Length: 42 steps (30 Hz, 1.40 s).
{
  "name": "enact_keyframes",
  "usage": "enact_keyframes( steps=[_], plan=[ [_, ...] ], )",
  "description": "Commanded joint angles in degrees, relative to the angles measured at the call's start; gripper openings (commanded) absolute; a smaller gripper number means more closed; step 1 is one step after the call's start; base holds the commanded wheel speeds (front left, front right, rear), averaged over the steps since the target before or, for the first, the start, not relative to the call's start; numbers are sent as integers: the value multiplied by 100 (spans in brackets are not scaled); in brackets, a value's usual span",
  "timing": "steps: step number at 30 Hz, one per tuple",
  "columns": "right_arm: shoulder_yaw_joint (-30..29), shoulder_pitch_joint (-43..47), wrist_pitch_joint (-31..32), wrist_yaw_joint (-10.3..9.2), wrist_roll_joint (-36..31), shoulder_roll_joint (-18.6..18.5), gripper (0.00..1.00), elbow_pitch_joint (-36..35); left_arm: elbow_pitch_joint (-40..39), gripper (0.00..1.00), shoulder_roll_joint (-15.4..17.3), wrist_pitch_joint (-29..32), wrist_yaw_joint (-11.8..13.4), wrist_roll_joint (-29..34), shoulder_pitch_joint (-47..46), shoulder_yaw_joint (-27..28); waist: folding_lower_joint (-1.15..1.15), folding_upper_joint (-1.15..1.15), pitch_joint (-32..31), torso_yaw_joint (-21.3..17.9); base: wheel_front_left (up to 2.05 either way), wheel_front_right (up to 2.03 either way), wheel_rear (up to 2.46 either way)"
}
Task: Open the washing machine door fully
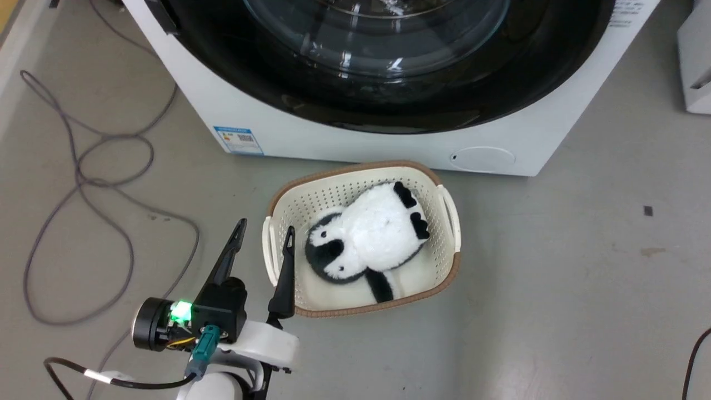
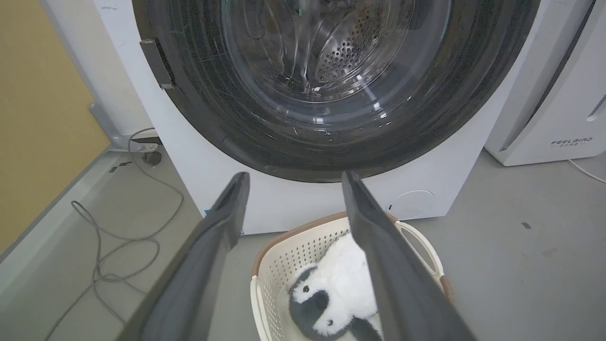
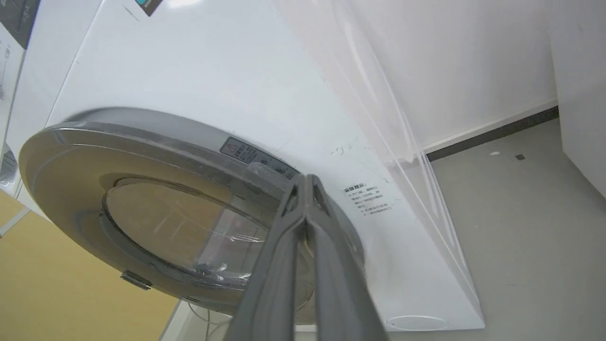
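We saw the washing machine (image 1: 389, 147) standing on the grey floor (image 1: 555, 289). The washing machine door (image 1: 250, 72) — the big glossy black round with its clear glass bowl — lay against the machine's front, as far as the head and left wrist views let us judge. Through the glass the perforated steel drum (image 2: 350, 52) showed. A small blue label (image 1: 239, 139) sat near the machine's lower left corner.

The left gripper (image 1: 265, 225) hung low before the machine, its fingers spread wide apart and holding nothing. In the head view one fingertip overlapped the left rim of a cream basket (image 1: 333, 191), which stood on the floor just in front of the machine with a plush penguin (image 1: 372, 233) lying in it.

The right gripper (image 3: 305, 180) was up at the door's edge. Its fingers were pressed together with nothing visible between them, and their tips met at the silvery rim near a warning sticker (image 3: 239, 150) (whether they touched the rim we could not tell).

A grey cable (image 1: 78, 166) looped over the floor on the left — and a white appliance marked FEELBIRD (image 2: 558, 118) stood to the right of the machine.
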Motion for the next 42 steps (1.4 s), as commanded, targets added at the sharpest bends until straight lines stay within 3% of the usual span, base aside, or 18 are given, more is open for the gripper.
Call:
enact_keyframes(
  steps=[1, 11, 17, 35, 42],
  plan=[
    [-2, -267, 102, -2, 150, -70, 0, 147, 8, 100, 36, -67, 39, -27, -94, -28, -1, 0, 73, 58, 0, 0, 0],
    [-8, -1210, 644, -2, 530, -279, 0, 1007, 0, 100, 18, -175, 93, -59, -237, -193, -1, 0, 392, 264, 0, 0, 0],
    [-54, -1825, 1318, -2, 981, -465, 0, 1584, 14, 100, 7, -259, 135, -75, -323, -324, -1, 0, 627, 404, 0, 0, 0],
    [-111, -2795, 2346, -3, 1860, -485, 0, 2255, 39, 100, -8, -462, 218, -94, -545, -596, -1, 0, 997, 614, 0, 0, 0],
    [-18, -2734, 2801, -3, 1823, -512, 0, 2427, 64, 100, -9, -501, 235, -99, -554, -611, -1, 0, 991, 658, 0, 0, 0]
  ],
)
